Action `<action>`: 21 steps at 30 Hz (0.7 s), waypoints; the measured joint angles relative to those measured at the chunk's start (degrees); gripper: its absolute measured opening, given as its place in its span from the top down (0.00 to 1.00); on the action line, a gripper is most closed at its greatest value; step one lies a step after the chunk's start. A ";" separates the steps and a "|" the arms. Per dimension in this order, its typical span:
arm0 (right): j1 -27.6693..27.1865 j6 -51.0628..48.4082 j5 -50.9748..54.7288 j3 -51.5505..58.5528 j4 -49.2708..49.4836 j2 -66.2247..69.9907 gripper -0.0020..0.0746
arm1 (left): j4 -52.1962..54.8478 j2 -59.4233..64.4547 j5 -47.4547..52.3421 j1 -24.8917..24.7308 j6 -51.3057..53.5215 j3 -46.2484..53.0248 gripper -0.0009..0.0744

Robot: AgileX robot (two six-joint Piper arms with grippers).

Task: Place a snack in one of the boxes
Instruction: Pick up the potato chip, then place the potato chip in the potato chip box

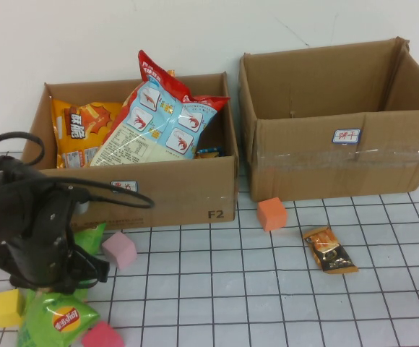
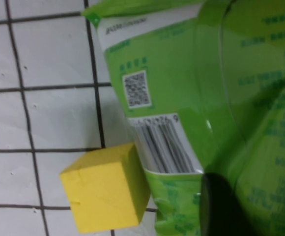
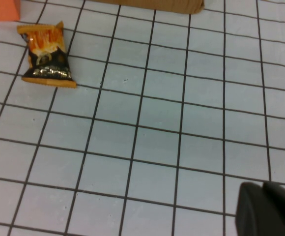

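A green chip bag point(image 1: 59, 316) lies at the front left of the table and fills the left wrist view point(image 2: 182, 73), creased around a dark finger point(image 2: 218, 204). My left gripper point(image 1: 54, 284) is down on the bag's upper part and looks shut on it. A small orange-and-black snack packet point(image 1: 329, 250) lies in front of the right box and shows in the right wrist view point(image 3: 46, 61). The left cardboard box point(image 1: 159, 195) holds several snack bags. The right box point(image 1: 339, 170) looks empty. My right gripper point(image 3: 266, 199) is shut and empty above bare table, out of the high view.
A yellow cube point(image 1: 7, 307) sits right beside the green bag, also in the left wrist view point(image 2: 105, 187). Pink cubes point(image 1: 119, 249) point(image 1: 102, 336) lie near the left arm. An orange cube point(image 1: 271, 214) sits between the boxes' fronts, near the small packet.
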 joint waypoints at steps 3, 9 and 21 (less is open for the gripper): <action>0.00 0.00 0.00 0.00 0.00 0.00 0.98 | 0.03 0.00 0.40 0.00 0.00 -0.62 0.67; 0.00 0.00 -0.11 0.00 0.00 0.00 0.98 | -1.88 -1.31 3.46 0.00 1.81 -2.50 0.67; 0.00 0.00 -0.43 0.00 0.00 0.00 0.98 | -10.23 -11.96 17.18 0.00 22.74 -25.06 0.70</action>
